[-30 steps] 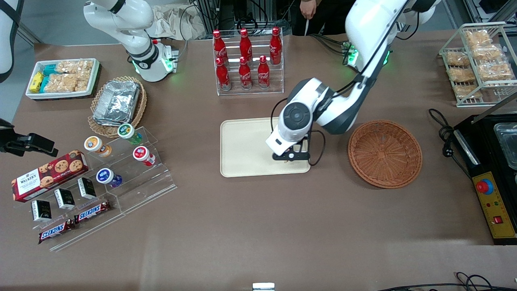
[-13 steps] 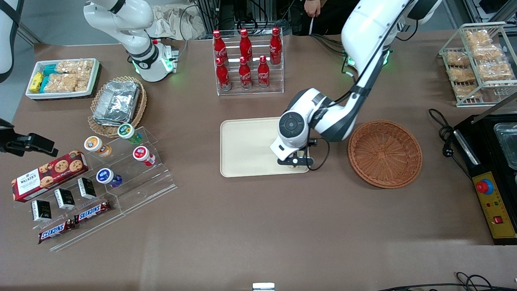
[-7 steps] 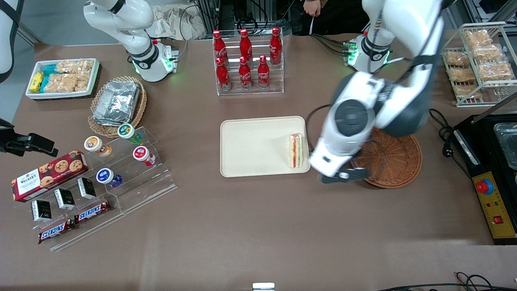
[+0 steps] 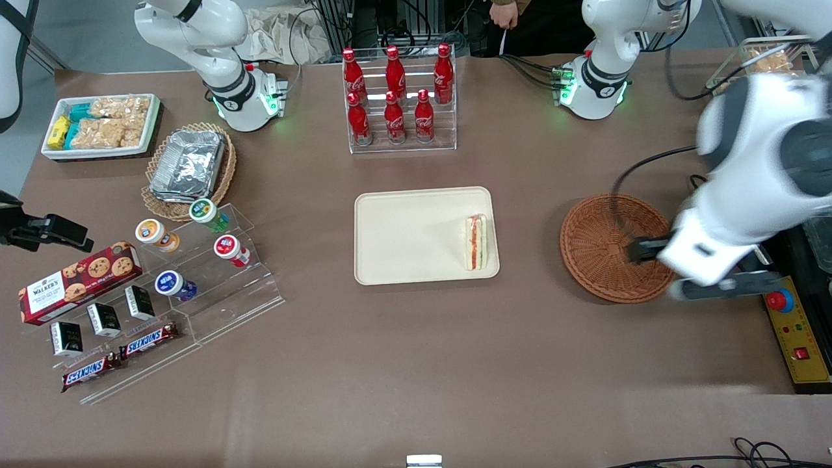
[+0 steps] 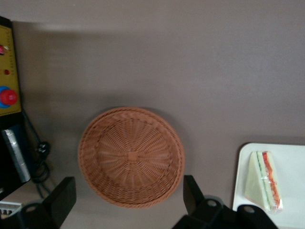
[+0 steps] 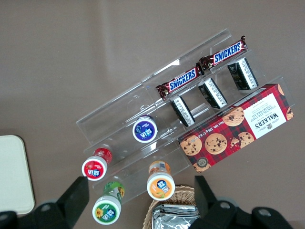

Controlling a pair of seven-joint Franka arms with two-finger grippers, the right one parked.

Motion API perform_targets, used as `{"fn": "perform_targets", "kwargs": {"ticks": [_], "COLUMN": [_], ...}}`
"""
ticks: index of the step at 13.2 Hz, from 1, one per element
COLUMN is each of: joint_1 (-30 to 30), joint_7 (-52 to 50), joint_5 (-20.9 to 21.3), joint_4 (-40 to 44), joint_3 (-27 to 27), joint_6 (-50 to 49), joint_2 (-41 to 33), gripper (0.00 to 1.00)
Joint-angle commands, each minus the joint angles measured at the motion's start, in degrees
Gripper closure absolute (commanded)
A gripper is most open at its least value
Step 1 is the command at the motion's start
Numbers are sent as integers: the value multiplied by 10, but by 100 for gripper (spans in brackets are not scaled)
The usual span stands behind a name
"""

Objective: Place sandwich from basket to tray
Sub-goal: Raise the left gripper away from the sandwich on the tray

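The sandwich (image 4: pixel 476 242) lies on the cream tray (image 4: pixel 403 234), at the tray's edge nearest the basket. It also shows in the left wrist view (image 5: pixel 264 181) on the tray (image 5: pixel 290 157). The round reddish-brown basket (image 4: pixel 611 247) is empty and also shows in the wrist view (image 5: pixel 131 157). My left gripper (image 4: pixel 689 266) hangs high above the basket's rim, toward the working arm's end of the table. In the wrist view the gripper (image 5: pixel 126 198) is wide open and holds nothing.
A rack of red cola bottles (image 4: pixel 396 97) stands farther from the camera than the tray. A black appliance with a yellow control panel (image 4: pixel 796 325) and a cable (image 4: pixel 712 214) lie beside the basket. A wire rack of snack bags (image 4: pixel 767 97) stands at the working arm's end.
The gripper was down on the tray with the sandwich. It let go, rose, and swung away over the basket toward the working arm's end. The sandwich stays on the tray.
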Motion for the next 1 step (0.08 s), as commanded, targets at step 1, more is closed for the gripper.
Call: {"fn": "perform_targets", "kwargs": {"ticks": [1], "joint_1": [14], "joint_7": [50], "joint_5": [-18], "joint_4": [86], "joint_3": [-9], "joint_6": [-71], "joint_2": [11], "gripper": [0]}}
